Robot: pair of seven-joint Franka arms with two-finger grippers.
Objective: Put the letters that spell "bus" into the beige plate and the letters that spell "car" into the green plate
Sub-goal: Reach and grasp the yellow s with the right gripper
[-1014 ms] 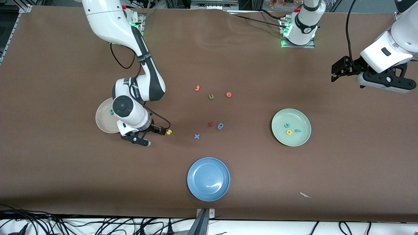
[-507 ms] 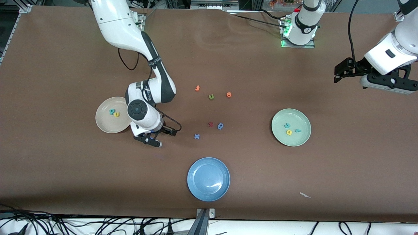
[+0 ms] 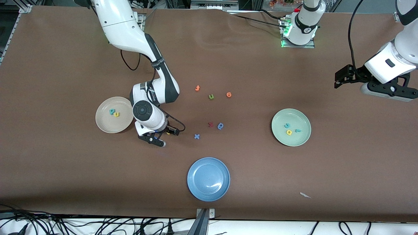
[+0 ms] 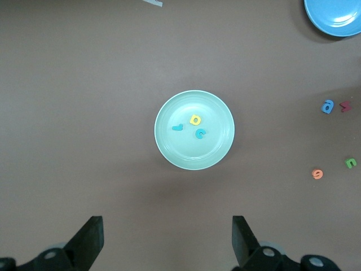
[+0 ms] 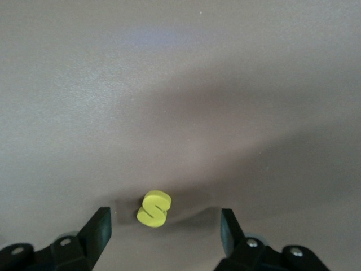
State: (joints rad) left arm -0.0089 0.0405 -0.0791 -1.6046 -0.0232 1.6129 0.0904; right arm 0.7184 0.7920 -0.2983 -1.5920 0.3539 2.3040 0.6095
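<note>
Brown tabletop (image 3: 248, 182) carries three plates and scattered foam letters.

Beige plate (image 3: 104, 124), toward the right arm's end: teal b (image 3: 112, 111) and yellow u (image 3: 116, 114) lie in it, touching or nearly so. Yellow s (image 5: 153, 208) lies flat on the tabletop nearly a plate's width from that plate, toward the middle of the tabletop.

Right gripper (image 3: 162, 136) is low over the yellow s. Right wrist view: the s sits between the two fingers (image 5: 97, 230), nearer one of them; gaps show on both sides, jaws open, nothing gripped.

Green plate (image 3: 300, 140), toward the left arm's end, holds teal c (image 3: 287, 125), yellow a (image 3: 289, 132) and teal r (image 3: 298, 130), grouped near its centre and apart from one another.

Left gripper (image 4: 167, 240) waits high over the left arm's end of the tabletop, jaws wide apart and empty; its wrist view looks down on the green plate.

Other letters around the middle of the tabletop:
- orange letter (image 3: 197, 88), green u (image 3: 211, 96) and a second orange letter (image 3: 229, 94), farther from the front camera
- dark red letter (image 3: 210, 124) just beside the blue round-bowled letter (image 3: 220, 126)
- blue x (image 3: 197, 136), slightly nearer the camera

Blue plate (image 3: 196, 182) is empty and is the plate nearest the front camera. Small white scrap (image 3: 305, 195) lies near the camera-side edge.
</note>
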